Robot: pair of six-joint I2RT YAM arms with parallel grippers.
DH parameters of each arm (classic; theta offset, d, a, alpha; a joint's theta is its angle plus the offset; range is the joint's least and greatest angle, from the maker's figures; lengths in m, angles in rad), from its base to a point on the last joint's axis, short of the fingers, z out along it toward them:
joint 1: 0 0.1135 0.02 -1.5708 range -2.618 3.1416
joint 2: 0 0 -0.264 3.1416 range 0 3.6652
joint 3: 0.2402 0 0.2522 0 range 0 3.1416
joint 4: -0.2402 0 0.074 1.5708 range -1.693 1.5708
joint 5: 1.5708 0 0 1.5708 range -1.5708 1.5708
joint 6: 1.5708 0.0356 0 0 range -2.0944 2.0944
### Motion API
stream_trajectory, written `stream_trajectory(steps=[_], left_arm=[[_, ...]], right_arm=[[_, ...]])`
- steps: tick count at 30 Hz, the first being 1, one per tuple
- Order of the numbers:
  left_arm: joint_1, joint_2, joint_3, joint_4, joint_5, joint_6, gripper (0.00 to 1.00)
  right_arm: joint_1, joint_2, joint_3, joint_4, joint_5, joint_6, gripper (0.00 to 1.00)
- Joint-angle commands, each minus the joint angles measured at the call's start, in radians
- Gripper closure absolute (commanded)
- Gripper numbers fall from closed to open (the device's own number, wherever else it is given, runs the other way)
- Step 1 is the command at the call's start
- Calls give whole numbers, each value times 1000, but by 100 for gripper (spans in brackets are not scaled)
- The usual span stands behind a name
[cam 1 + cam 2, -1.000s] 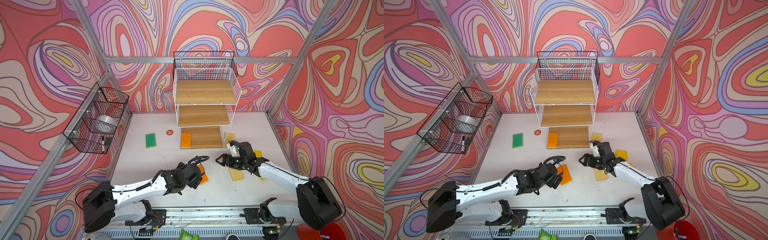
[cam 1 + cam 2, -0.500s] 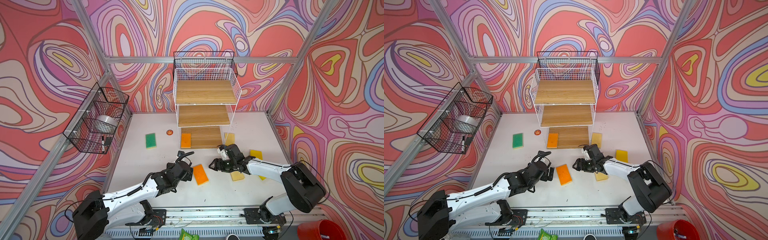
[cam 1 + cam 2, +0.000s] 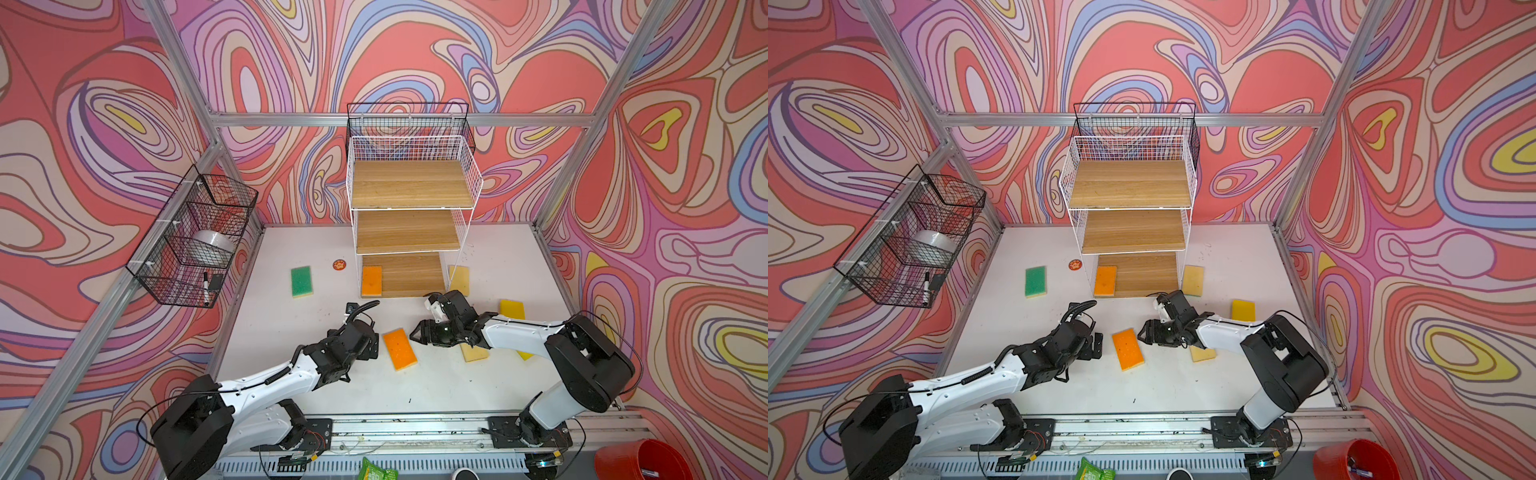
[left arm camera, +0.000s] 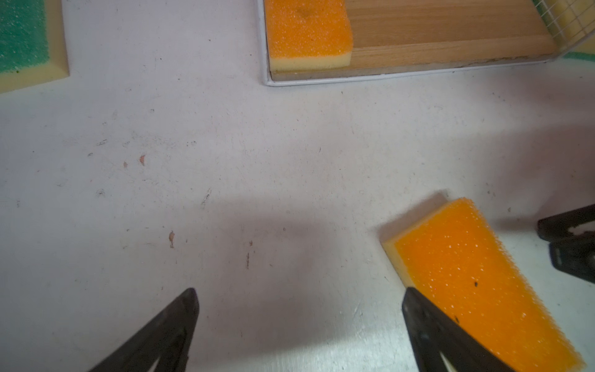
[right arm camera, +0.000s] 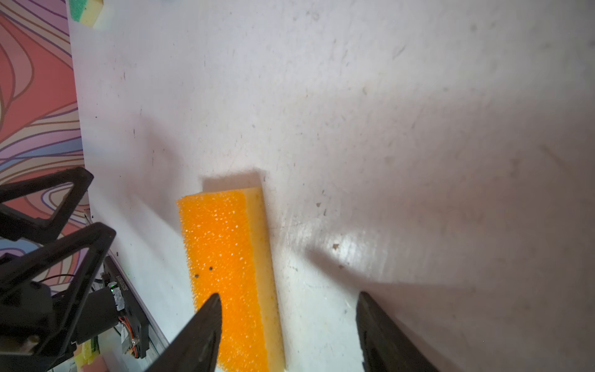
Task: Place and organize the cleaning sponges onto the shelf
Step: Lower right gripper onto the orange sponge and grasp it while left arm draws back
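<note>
An orange sponge [image 3: 400,348] [image 3: 1128,348] lies flat mid-table between my two grippers. The left gripper [image 3: 372,345] [image 4: 299,293] is open and empty just left of it. My right gripper [image 3: 417,332] [image 5: 288,295] is open at its right side, one finger above the orange sponge [image 5: 225,244] and one above bare table. A second orange sponge [image 3: 371,281] sits on the bottom board of the shelf [image 3: 411,185]. On the table lie a green sponge [image 3: 301,281], a pale sponge [image 3: 459,280], a yellow sponge [image 3: 512,309], and another pale sponge [image 3: 473,353] partly under the right arm.
A small round orange disc [image 3: 339,264] lies left of the shelf. Black wire baskets [image 3: 195,237] hang on the left wall, and another black basket [image 3: 409,120] hangs behind the shelf top. A red bucket [image 3: 627,461] stands beyond the front rail.
The left gripper drew back to the left off the middle orange sponge, which now lies uncovered. The right gripper moved left up to that sponge, and its jaws narrowed.
</note>
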Motion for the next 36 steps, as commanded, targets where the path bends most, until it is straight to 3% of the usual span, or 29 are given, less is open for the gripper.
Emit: stream_trajectory(steps=[1,9,36], left_arm=[[19,-6,-20,12,8,-33,0],[35,-38,-38,1,8,-39,0],[55,-83,-41,-43,-8,-64,1]], right_arm=[[19,21,13,6,4,8,35],[56,-2,-8,-13,16,18,46],[158,-78,-81,-21,67,86,67]])
